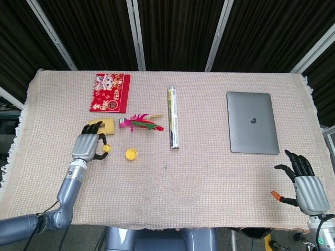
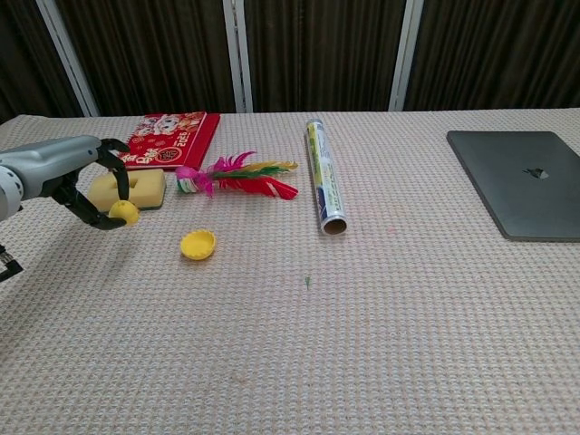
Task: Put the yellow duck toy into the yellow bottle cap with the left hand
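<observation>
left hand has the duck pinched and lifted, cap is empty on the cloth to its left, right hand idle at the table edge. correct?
Not quite: the yellow bottle cap lies to the right of the left hand, not its left, as the chest view shows. The rest holds: that hand pinches the yellow duck toy above the cloth, the cap is empty, and the right hand sits idle at the table edge.

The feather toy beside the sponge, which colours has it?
The feather toy is pink, red, green and yellow, clearest in the chest view.

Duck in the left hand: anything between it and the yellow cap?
Nothing visible. The left hand holds the duck above the cloth, and only bare cloth separates it from the cap. The sponge and feather toy lie farther back.
</observation>
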`<state>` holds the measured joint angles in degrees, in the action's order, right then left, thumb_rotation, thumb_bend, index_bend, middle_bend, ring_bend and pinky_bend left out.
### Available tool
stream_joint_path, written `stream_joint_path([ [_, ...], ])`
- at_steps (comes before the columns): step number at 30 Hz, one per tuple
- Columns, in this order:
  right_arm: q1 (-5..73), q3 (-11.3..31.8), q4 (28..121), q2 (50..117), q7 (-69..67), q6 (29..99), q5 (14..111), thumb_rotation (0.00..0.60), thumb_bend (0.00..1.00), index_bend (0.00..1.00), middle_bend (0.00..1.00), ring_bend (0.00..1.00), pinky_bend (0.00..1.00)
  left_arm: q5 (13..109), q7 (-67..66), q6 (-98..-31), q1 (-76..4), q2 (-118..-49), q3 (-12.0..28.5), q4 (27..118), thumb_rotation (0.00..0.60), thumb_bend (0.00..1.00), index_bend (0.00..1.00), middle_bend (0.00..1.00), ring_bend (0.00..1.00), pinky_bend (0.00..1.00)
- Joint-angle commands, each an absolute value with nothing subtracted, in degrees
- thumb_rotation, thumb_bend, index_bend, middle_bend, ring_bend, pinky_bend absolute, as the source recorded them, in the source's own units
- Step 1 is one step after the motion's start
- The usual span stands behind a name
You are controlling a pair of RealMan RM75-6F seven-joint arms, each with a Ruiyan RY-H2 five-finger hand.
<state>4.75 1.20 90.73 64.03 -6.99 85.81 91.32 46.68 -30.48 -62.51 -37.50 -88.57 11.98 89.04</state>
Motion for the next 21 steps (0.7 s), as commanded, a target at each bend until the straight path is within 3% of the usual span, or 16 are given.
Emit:
stream_joint_path([
  [1,4.8,1.2,90.7,64.0,-7.1,85.8,91.3,0.6,0.02,0.31,0.01,0.0,0.0,46.4,-31.3,-62.7,-38.5,-89.9,12.5,89.0,0.6,0.32,0.55,0.02,0.04,0.0],
  [21,5.0,1.0,89.9,64.0,-8.7,86.2,92.4,0.6,0.02,0.31,0.01,0.0,0.0,42.9,-35.8,-64.0,-42.6,-95.6,13.6,88.6,0.6,0.32,0.55,0.02,0.04,0.0],
])
